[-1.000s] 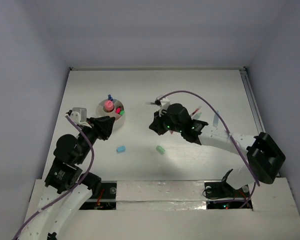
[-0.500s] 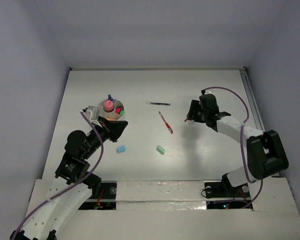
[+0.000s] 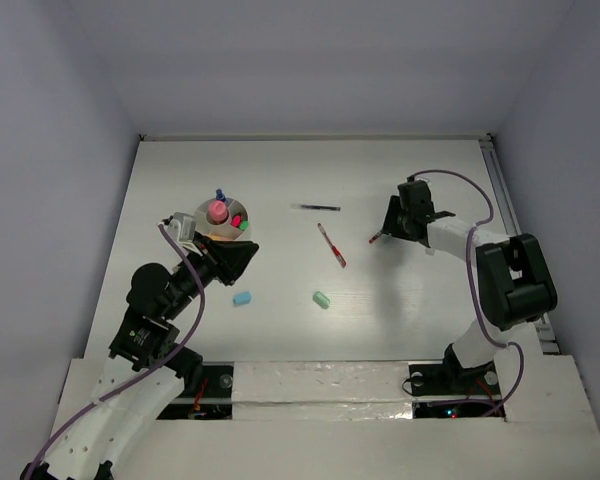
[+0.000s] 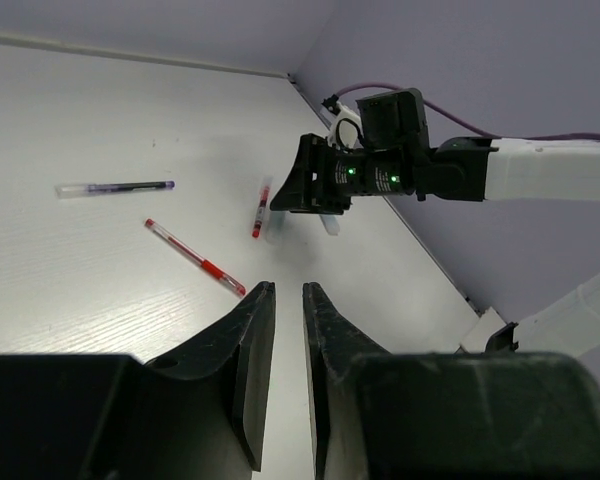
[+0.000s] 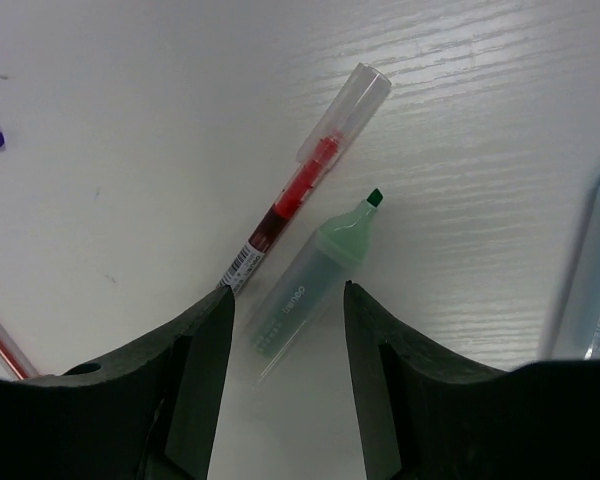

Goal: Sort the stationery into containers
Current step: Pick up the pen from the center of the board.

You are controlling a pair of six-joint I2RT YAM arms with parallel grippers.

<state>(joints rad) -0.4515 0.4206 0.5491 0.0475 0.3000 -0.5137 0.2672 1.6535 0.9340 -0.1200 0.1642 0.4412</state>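
Observation:
The white cup [image 3: 213,222] at the left holds pink, green and blue markers. My left gripper [image 3: 244,257] hovers just right of it, shut and empty [image 4: 288,290]. A red pen [image 3: 331,245] and a black pen [image 3: 317,207] lie mid-table. My right gripper [image 3: 386,226] is down at the table, open [image 5: 288,295], its jaws either side of a green marker [image 5: 305,275] without touching it. A second red pen [image 5: 300,195] lies beside that marker. A blue-white marker [image 5: 590,290] is at the right edge. A light-blue eraser [image 3: 242,298] and a mint eraser [image 3: 321,299] lie nearer the front.
The back wall runs behind the black pen, and a rail [image 3: 502,190] lines the table's right edge close to my right arm. The raised white front ledge [image 3: 320,385] carries both arm bases.
My right gripper left a red pen at mid-table, swung right and opened over the green marker. My left gripper drew slightly away from the cup and shut.

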